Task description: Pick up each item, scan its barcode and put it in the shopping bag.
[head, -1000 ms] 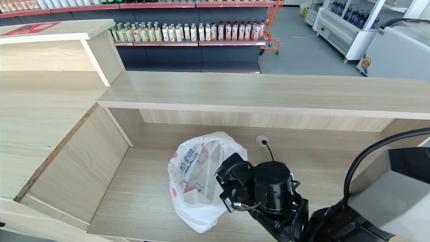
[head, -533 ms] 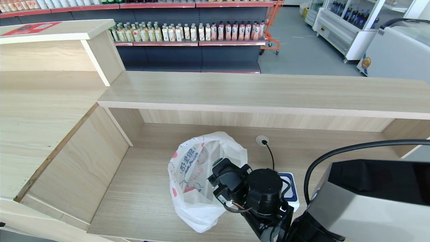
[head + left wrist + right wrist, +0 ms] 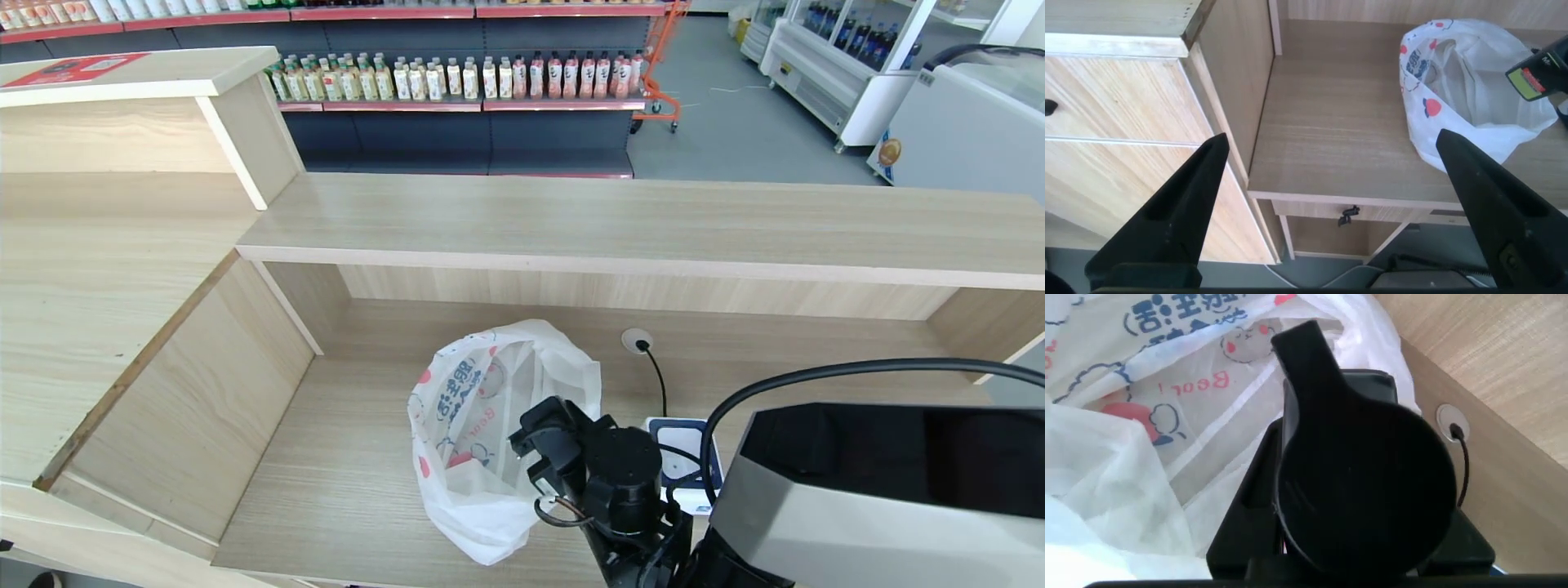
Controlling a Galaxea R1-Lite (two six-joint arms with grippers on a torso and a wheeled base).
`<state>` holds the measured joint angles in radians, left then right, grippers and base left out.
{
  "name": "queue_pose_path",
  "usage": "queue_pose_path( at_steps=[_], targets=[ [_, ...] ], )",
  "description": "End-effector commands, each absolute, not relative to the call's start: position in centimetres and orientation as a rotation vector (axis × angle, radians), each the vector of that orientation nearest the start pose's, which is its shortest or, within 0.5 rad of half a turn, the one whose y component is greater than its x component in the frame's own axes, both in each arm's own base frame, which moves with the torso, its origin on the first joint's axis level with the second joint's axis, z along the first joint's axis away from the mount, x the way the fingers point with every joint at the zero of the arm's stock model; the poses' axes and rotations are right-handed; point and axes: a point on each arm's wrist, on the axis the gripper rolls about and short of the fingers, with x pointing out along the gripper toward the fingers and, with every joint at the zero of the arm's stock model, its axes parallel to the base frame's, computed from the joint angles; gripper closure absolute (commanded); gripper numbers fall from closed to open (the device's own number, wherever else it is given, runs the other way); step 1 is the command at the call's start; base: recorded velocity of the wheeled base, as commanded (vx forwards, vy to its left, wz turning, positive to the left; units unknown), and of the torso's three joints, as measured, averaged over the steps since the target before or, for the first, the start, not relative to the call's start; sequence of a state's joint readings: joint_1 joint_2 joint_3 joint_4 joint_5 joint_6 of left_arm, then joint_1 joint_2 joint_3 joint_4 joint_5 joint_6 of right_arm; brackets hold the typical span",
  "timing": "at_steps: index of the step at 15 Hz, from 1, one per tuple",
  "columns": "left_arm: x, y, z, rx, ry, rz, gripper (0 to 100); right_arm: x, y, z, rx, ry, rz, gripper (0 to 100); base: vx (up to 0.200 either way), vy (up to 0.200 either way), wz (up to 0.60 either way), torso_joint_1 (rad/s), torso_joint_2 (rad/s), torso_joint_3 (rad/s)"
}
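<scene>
Left gripper (image 3: pixel 1331 139) hung empty off the counter's (image 3: pixel 343 490) near edge, jaws wide apart | right gripper (image 3: pixel 549 433) sat at the open shopping bag's (image 3: pixel 473 506) mouth, grip state could not be told | blue-and-white pad (image 3: pixel 694 486) lay near the bag, cabled | bottles (image 3: pixel 457 79) lined the far shelf

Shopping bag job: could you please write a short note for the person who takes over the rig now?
Left gripper: open, empty, before the counter's front edge, left of the shopping bag.
Right gripper: at the bag's mouth; a black rounded thing hides its grasp.
Scanner sits on the counter, right of the bag.
Done and left: cannot tell; the bag's contents are hidden.
</scene>
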<state>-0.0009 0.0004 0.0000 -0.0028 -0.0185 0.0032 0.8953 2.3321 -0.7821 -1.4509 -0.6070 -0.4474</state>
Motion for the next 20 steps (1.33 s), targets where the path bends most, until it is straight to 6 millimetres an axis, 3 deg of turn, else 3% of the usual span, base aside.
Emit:
queue_pose_path(
  at_steps=[1, 6, 11, 14, 20],
  targets=[
    [-2.3, 0.0, 7.6, 0.003, -0.003, -0.020, 0, 25.2, 30.3, 3.2, -0.488, -0.001, 0.250, 100, 0.000, 0.000, 0.00, 0.000, 0.00, 0.000],
    [-2.3, 0.0, 7.6, 0.003, -0.003, -0.020, 0, 24.8, 32.8, 3.1, -0.455, -0.034, 0.232, 100, 0.000, 0.000, 0.00, 0.000, 0.00, 0.000],
    [-2.3, 0.0, 7.6, 0.003, -0.003, -0.018, 0, 24.5, 33.3, 1.2, -0.483, -0.019, 0.250, 100, 0.000, 0.000, 0.00, 0.000, 0.00, 0.000],
    [-2.3, 0.0, 7.6, 0.003, -0.003, -0.021, 0, 24.9, 34.2, 1.4, -0.482, -0.033, 0.145, 100, 0.000, 0.000, 0.00, 0.000, 0.00, 0.000],
    [-2.3, 0.0, 7.6, 0.003, -0.003, -0.020, 0, 24.4, 35.2, 0.6, -0.481, -0.043, 0.166, 100, 0.000, 0.000, 0.00, 0.000, 0.00, 0.000]
  ],
)
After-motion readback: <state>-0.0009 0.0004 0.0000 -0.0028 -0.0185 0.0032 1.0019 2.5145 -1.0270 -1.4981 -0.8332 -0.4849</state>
